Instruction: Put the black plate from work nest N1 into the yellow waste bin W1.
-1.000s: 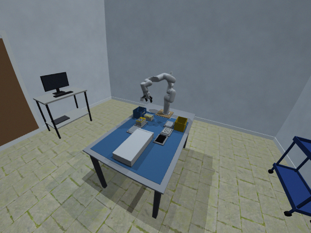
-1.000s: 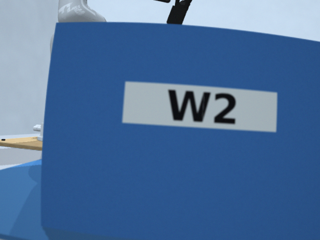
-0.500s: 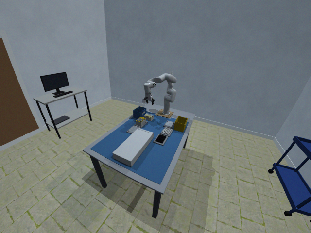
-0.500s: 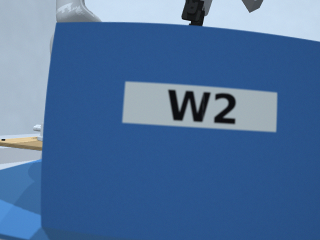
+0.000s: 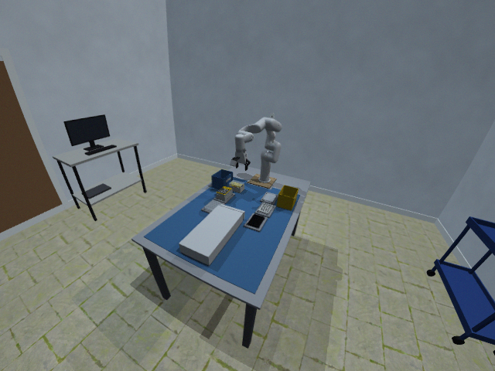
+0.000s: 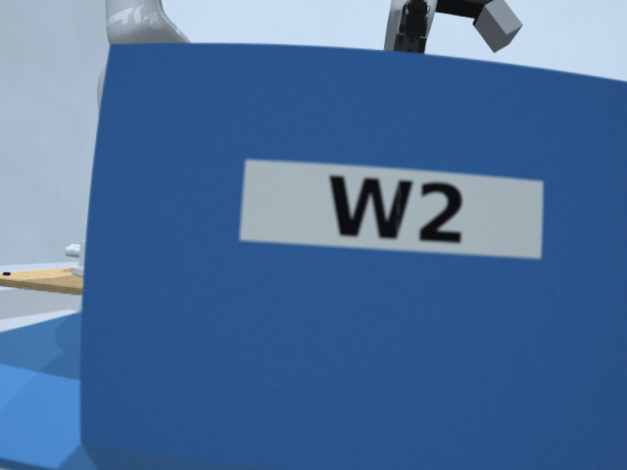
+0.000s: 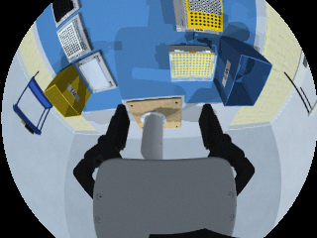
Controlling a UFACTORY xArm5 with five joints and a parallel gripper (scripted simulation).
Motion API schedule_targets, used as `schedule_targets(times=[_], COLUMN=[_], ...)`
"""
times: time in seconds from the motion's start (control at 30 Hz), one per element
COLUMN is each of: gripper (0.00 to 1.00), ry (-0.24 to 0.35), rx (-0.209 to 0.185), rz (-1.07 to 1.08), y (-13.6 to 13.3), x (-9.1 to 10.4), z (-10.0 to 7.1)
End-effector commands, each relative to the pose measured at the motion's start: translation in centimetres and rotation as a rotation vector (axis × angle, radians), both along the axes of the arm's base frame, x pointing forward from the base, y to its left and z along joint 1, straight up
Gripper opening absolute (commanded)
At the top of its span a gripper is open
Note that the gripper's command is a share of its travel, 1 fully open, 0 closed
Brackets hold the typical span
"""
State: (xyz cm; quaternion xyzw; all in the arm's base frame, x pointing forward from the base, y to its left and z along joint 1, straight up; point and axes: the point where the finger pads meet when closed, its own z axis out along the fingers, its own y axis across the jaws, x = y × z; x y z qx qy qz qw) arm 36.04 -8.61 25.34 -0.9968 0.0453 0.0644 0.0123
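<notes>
Jaws apart, empty; top and wrist views show black plate (image 5: 256, 220).

Black plate (image 5: 256, 220) flat in grey nest, yellow bin W1 (image 5: 288, 197) upright near bench edge

A robot arm (image 5: 267, 135) made of smooth, rounded white and pale grey segments joined by thick cylindrical joints, on a square tan wooden base plate (image 5: 254, 183). Its wrist ends in a boxy grey housing carrying a black gripper (image 7: 162, 134) with two angular black fingers.
</notes>
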Motion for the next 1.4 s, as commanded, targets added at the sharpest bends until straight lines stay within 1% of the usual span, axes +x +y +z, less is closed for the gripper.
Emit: schedule_targets(times=[0.0, 0.03, 0.07, 0.13, 0.17, 0.33, 0.37, 0.43, 0.47, 0.63, 0.7, 0.83, 1.33, 1.37], gripper=[1.00, 1.00, 1.00, 1.00, 1.00, 1.00, 1.00, 1.00, 1.00, 1.00, 1.00, 1.00, 1.00, 1.00], ry=[-0.022, -0.022, -0.049, -0.049, -0.076, -0.077, -0.077, -0.129, -0.138, -0.138, -0.138, -0.138, -0.138, -0.138], rx=[-0.010, -0.011, -0.014, -0.014, -0.018, -0.021, -0.021, -0.024, -0.025, -0.025, -0.025, -0.024, -0.024, -0.023], rz=[0.012, 0.012, 0.031, 0.031, 0.050, 0.052, 0.052, 0.093, 0.101, 0.101, 0.101, 0.101, 0.101, 0.115], y=[1.7, 2.1, 2.5, 2.5, 3.0, 5.2, 5.2, 5.9, 6.3, 8.0, 8.0, 9.1, 9.1, 9.5], x=[1.2, 1.4, 1.7, 1.7, 1.9, 2.9, 2.9, 3.6, 4.0, 5.8, 5.8, 7.1, 7.1, 7.5], z=[0.0, 0.0, -0.1, -0.1, -0.1, -0.2, -0.2, -0.1, -0.1, 0.0, 0.0, 0.1, 0.1, -0.1])
